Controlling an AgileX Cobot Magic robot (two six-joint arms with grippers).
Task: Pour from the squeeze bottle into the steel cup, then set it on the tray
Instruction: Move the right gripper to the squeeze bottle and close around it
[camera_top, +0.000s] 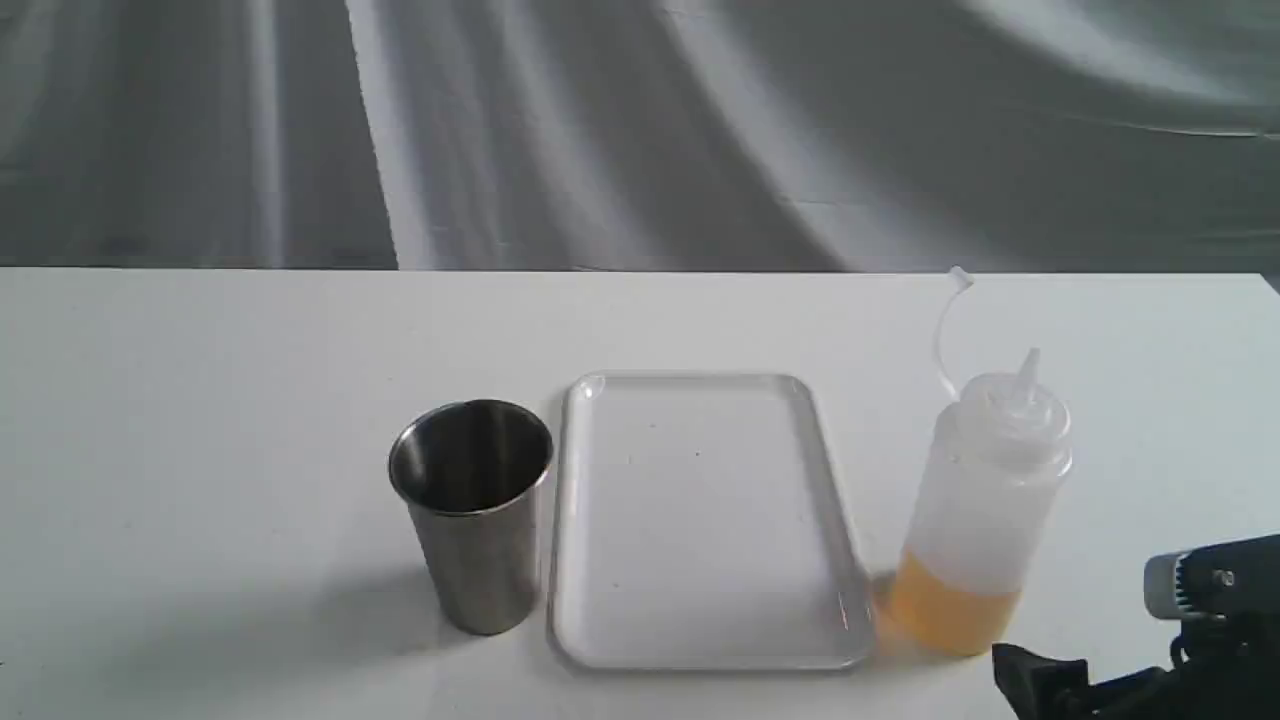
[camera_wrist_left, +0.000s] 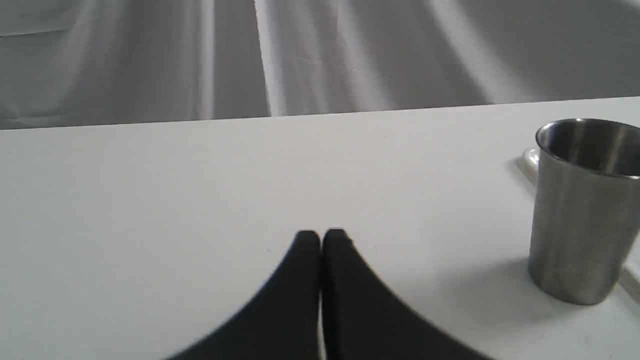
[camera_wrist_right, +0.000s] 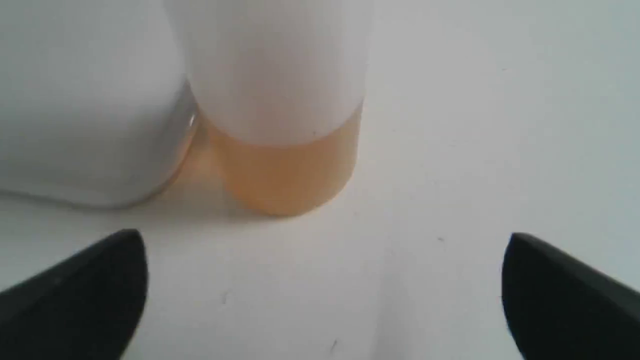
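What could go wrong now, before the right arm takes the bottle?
1. The bottle stands close beside the tray; the open right fingers may catch its rim and shove it.
2. The cap is off the nozzle, so a hard grip could spill liquid early.
3. Nothing holds the cup; the left fingers are shut, away from it, so a bump might tip it.

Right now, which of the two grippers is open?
The right gripper: its jaws are spread wide apart, facing the squeeze bottle without touching it. The left gripper has its jaws pressed together, off to the side of the steel cup.
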